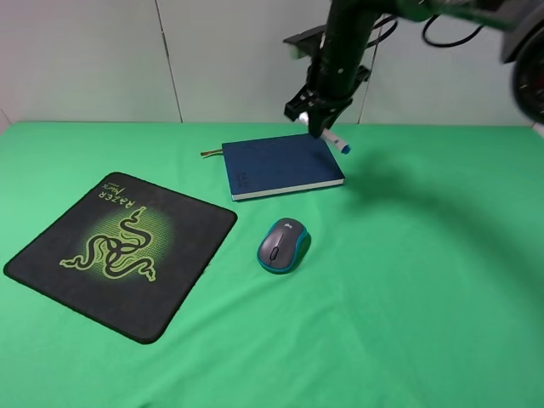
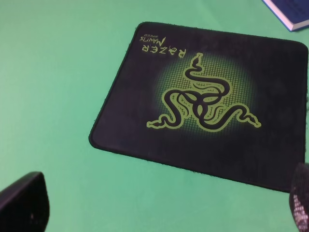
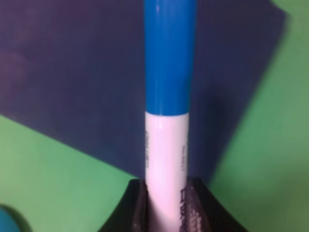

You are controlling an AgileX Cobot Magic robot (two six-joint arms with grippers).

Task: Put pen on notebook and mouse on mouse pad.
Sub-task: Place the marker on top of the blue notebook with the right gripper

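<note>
A green cloth covers the bench point(image 1: 408, 297). The right claw point(image 1: 321, 127) hangs over the far right corner of the notebook point(image 1: 280, 166), its two fingers pressed together on the white barrel of the pen point(image 1: 338, 143). The pen slants down out of the grip, and its blue end points out to the right; I cannot tell whether the tip touches the cover. In the right wrist view the pen point(image 3: 166, 121) runs straight out from between the fingers point(image 3: 137, 205), with its blue cap lying over the dark navy cover point(image 3: 72, 72). The notebook lies flat and closed, and a thin brownish ribbon point(image 1: 211, 153) sticks out at its far left corner. The mouse point(image 1: 283, 244) sits on the cloth just in front of the notebook, apart from it and off the mouse pad point(image 1: 123, 251), which lies well to the left with its green snake logo facing up. The left claw point(image 2: 161, 212) is spread wide and grips nothing, one fingertip point(image 2: 21, 203) showing at each side of its view above the mouse pad point(image 2: 203, 96).
</note>
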